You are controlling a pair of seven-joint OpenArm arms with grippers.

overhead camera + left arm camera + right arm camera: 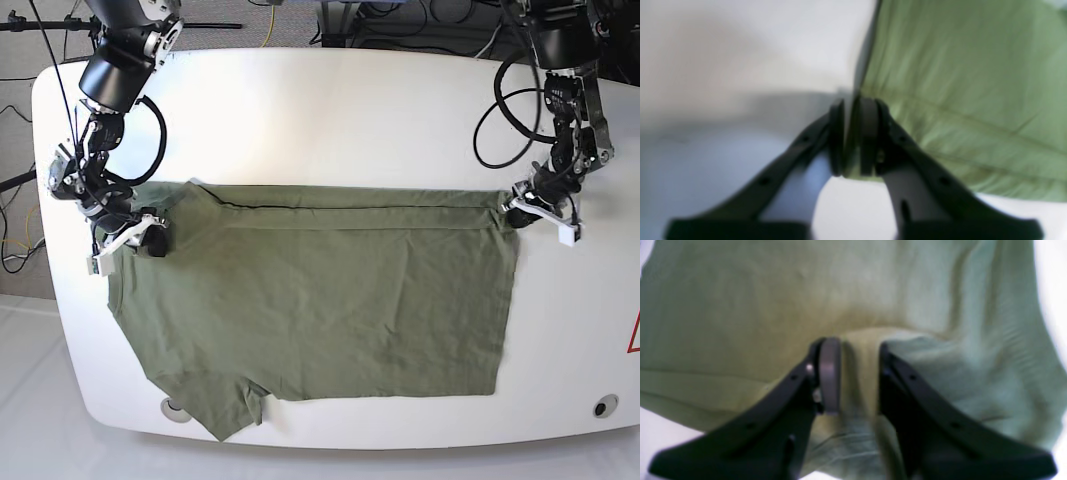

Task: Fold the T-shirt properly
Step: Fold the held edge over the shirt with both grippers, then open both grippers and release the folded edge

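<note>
The olive-green T-shirt (320, 300) lies spread flat on the white table (330, 110), with a fold along its far edge. My left gripper (508, 207) is at the shirt's far right corner. In the left wrist view the left gripper (853, 110) is shut on the edge of the T-shirt (957, 66). My right gripper (152, 238) is at the shirt's far left, near the sleeve. In the right wrist view the right gripper (855, 350) is closing on a raised ridge of the T-shirt (773, 290) between its fingers.
One sleeve (225, 415) hangs over the table's front edge. Small round holes (600, 407) sit near the front corners. Cables (400, 20) lie behind the table's far edge. Bare white table (740, 50) lies beyond the shirt's edge.
</note>
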